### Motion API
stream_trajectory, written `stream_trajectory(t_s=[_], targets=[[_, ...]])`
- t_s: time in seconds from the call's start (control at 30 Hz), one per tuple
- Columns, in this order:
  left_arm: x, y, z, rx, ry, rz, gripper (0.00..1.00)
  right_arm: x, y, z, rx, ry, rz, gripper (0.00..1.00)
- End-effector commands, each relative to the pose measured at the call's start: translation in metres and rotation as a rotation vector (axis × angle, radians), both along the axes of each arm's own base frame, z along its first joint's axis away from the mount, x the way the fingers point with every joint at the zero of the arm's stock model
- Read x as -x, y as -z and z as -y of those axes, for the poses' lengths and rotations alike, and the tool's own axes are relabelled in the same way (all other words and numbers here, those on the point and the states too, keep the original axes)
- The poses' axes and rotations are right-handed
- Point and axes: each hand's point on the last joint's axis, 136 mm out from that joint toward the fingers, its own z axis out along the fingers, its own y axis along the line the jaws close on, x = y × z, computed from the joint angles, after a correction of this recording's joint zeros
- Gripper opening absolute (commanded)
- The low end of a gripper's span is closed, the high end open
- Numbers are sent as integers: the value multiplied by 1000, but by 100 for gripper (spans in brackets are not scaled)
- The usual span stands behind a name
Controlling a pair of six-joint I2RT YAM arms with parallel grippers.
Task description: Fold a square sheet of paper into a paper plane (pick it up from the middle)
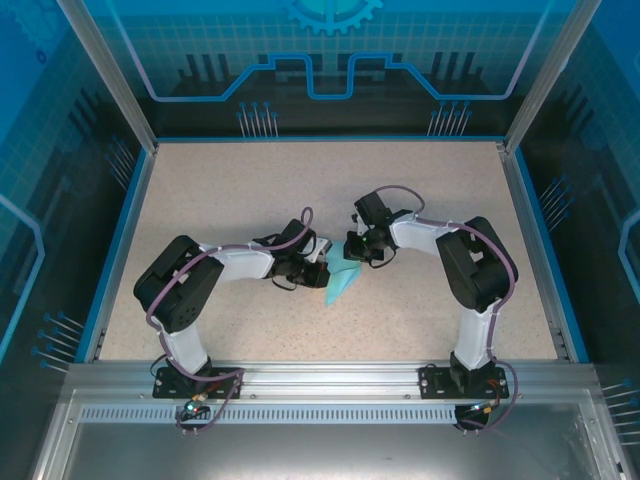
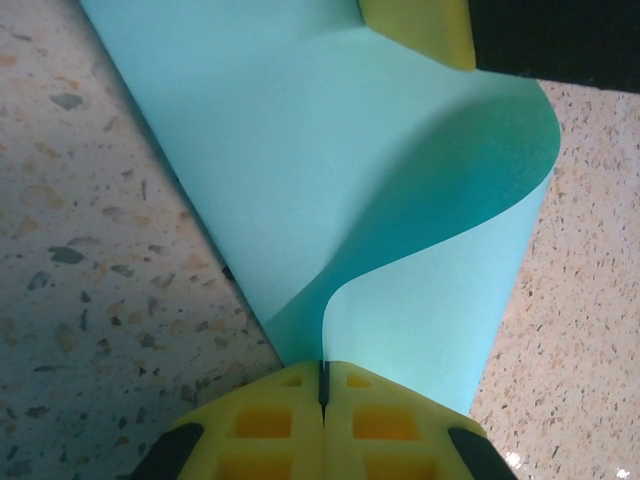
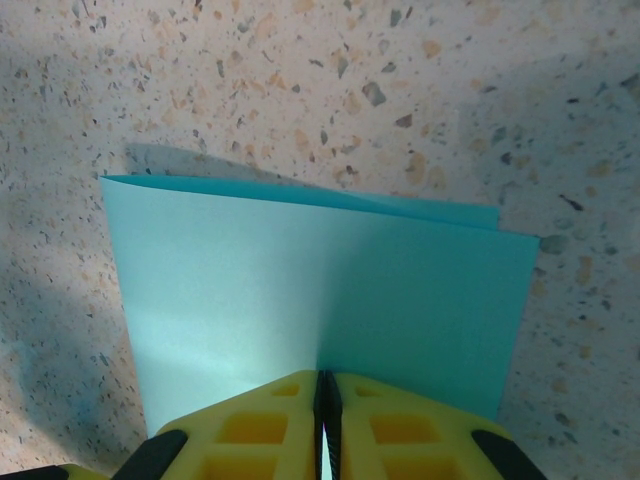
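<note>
1. Top external view. The left gripper (image 1: 318, 268) and the right gripper (image 1: 358, 250) meet near the middle of the worktop (image 1: 250, 190). The square sheet of paper (image 1: 342, 283) lies on the worktop between them, its lower tip pointing toward the near edge. Whether the jaws are apart or together cannot be read at this size.

2. Left wrist view. The left gripper (image 2: 322, 375) has its jaws together, clamped on one edge of the square sheet of paper (image 2: 330, 170). From the clamp the sheet rises and rolls over in a soft, uncreased bend. At the top of the frame a yellow finger (image 2: 420, 30) of the other arm touches the sheet. The speckled worktop (image 2: 80, 250) lies underneath.

3. Right wrist view. The right gripper (image 3: 322, 400) has its jaws part open at the near edge of the square sheet of paper (image 3: 320, 290). The sheet lies doubled in two layers. Their far edges are nearly but not quite flush, the under layer showing as a thin wedge along the top. The worktop (image 3: 300, 80) is beyond.

4. Step in hand, as judged. This is the first fold in half, which gives the centre line. The sheet is doubled over but no crease is set, and no dart shape has formed.

5. Next move, as judged. The two free edges need to be brought flush. The rounded bend must then be pressed flat against the worktop while one pair of jaws holds the layers from sliding.
</note>
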Motion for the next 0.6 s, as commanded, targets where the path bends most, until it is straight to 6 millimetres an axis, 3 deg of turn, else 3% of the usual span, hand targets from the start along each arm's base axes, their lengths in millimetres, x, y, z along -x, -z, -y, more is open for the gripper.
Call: stream_trajectory(t_s=[0.0,0.1,0.57], targets=[[-3,-15,-1,9,0,48,1,24,30,11,83,-18,-103,13],[-6,-23,-2,4,3,69,1,25,31,12,84,-16,-105,13],[6,21,-10,-76,5,-51,0,22,20,7,48,-21,-87,13]])
